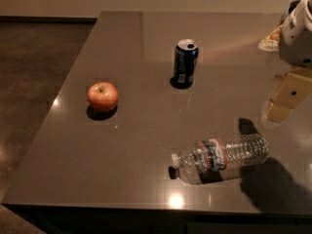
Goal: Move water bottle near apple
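The water bottle (222,158) lies on its side near the front edge of the table, white cap pointing left, with a blue, white and orange-red label band. The apple (103,96), red-orange with a short stem, sits on the left part of the table, well apart from the bottle. My gripper (282,104), a yellowish piece under the white arm housing (297,33), hangs at the right edge of the view. It is above the table, up and to the right of the bottle's base, and touches nothing.
A dark blue soda can (185,63) stands upright at the table's middle back. The dark table (146,179) has its left edge beside the apple and its front edge just below the bottle. The pale piece at the far right back is my gripper's other finger.
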